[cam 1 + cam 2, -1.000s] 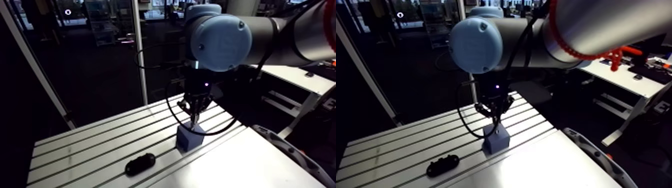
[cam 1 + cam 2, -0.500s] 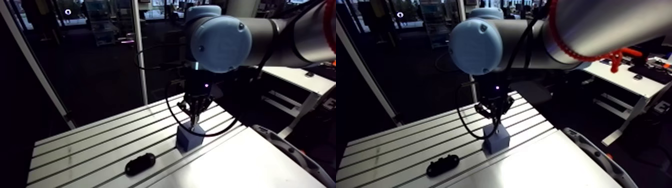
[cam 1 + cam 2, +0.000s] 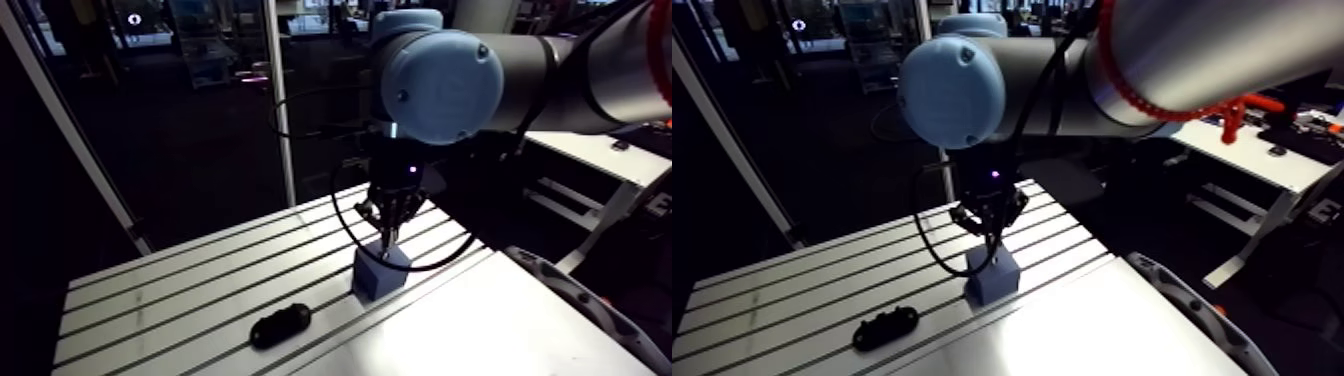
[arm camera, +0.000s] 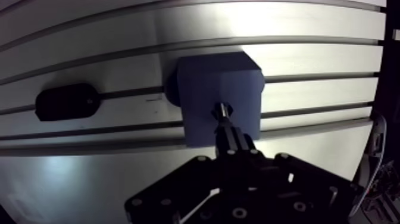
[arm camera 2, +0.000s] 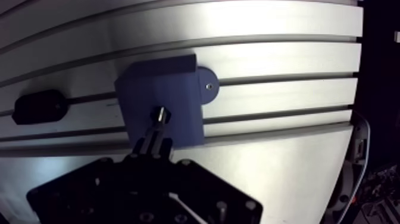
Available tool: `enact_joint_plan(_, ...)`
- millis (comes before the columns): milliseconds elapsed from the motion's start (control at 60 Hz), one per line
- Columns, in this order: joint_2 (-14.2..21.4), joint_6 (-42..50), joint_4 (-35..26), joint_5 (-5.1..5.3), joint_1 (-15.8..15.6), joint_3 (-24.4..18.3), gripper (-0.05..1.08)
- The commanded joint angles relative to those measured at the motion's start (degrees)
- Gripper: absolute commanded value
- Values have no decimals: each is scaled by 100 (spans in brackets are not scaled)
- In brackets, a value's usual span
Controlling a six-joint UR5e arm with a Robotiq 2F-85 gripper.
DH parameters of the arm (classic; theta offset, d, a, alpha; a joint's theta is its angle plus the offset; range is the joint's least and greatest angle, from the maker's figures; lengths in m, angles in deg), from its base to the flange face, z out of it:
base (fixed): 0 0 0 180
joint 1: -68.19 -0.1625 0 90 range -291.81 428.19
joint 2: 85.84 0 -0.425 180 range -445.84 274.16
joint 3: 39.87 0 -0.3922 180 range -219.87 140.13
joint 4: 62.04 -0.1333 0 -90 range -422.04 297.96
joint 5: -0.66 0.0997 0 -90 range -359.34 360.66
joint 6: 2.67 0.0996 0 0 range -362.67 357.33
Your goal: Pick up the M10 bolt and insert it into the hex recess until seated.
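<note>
One bolt (image 4: 221,113): clamped in the hand (image 4: 230,136), tip at the blue block (image 4: 208,77) top.
Done: pick-up; alignment, apparently.
Left: pressing down until seated.
Black piece (image 3: 280,327): 8 o'clock of block, arm view.

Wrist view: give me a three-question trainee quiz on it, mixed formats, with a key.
1. True or false: the gripper is shut on the M10 bolt.
2. Fill in: the black oblong object lies ____ the blue block (touching / apart from).
3. The M10 bolt is over: A the blue block; B the black oblong object; C neither.
Key: 1 true; 2 apart from; 3 A.
</note>
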Motion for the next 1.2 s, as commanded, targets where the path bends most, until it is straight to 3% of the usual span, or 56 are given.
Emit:
enact_joint_plan(17, -29, 0, 8, 0, 0, -19, 108)
enact_joint_plan(1200, -3, -44, -35, 0, -9, -193, 107)
